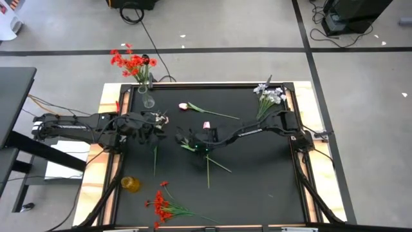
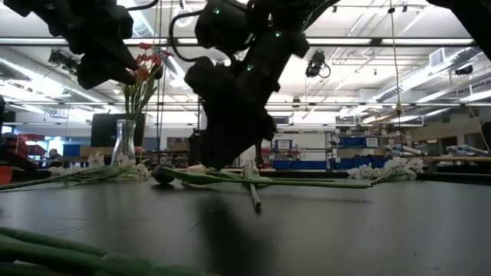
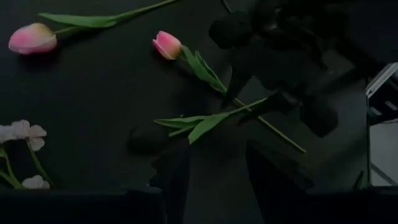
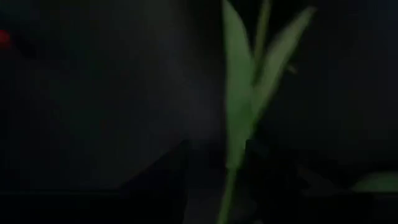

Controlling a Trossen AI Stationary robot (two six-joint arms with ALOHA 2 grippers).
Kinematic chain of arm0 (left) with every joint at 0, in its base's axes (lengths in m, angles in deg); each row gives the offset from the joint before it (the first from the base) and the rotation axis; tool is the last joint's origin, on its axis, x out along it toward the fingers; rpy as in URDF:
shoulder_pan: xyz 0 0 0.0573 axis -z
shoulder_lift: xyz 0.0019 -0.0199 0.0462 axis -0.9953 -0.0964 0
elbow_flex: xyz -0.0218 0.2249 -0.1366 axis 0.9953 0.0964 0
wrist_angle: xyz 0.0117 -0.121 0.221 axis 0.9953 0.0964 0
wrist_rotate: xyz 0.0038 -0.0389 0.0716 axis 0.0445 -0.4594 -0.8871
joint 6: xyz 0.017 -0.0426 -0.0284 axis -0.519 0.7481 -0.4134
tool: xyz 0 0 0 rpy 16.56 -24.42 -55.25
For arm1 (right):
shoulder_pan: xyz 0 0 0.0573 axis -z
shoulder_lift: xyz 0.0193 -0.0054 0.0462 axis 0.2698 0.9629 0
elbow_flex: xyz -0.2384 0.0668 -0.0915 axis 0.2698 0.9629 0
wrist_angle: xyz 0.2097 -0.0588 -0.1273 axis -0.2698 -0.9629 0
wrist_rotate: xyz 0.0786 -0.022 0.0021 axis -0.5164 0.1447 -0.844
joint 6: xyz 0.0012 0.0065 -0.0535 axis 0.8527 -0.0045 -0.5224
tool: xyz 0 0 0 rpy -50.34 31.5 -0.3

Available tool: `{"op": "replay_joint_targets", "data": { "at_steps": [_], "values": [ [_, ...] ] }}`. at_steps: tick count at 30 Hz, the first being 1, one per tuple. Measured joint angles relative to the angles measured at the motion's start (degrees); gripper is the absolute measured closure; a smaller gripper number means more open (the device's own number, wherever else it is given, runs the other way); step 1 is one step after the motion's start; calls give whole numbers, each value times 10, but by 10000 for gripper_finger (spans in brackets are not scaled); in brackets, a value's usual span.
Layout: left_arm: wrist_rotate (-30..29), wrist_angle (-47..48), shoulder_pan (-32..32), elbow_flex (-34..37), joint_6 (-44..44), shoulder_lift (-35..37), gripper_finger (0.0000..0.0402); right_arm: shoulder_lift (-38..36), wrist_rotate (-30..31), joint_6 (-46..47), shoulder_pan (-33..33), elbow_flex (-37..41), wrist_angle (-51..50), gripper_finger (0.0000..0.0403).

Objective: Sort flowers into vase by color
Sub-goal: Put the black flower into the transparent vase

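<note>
- From the high view, you have open dark surface [image 1: 257, 180] toward the near right. The red sprays [image 1: 162, 205] lie by the near edge, the white sprays [image 1: 269, 95] at the far right corner. A glass vase [image 1: 148, 98] holding red flowers [image 1: 131, 63] stands at the far left edge. The right pincer [image 1: 190, 144] sits mid-surface over a tulip stem [image 1: 207, 166]; the left pincer [image 1: 153, 124] is just left of it.
- The low view shows you the right pincer [image 2: 230, 146] down at the stems lying on the surface.
- The left wrist view gives you two pink tulips [image 3: 166, 45]; its own fingers [image 3: 174, 180] stand apart, empty.
- In the right wrist view, a green stem [image 4: 236, 143] runs between the fingers; you cannot tell whether they grip it.
</note>
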Motion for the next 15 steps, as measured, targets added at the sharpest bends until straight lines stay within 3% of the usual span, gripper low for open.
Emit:
{"op": "replay_joint_targets", "data": {
  "at_steps": [6,12,15],
  "values": [
    [0,-2,0,0,-15,-1,240,14,72,-15,-20,0,1,242],
    [-1,-2,2,0,16,0,240,13,78,-13,-17,13,8,244],
    [0,-5,2,0,29,0,240,13,48,-13,-10,25,12,258]
  ]
}}
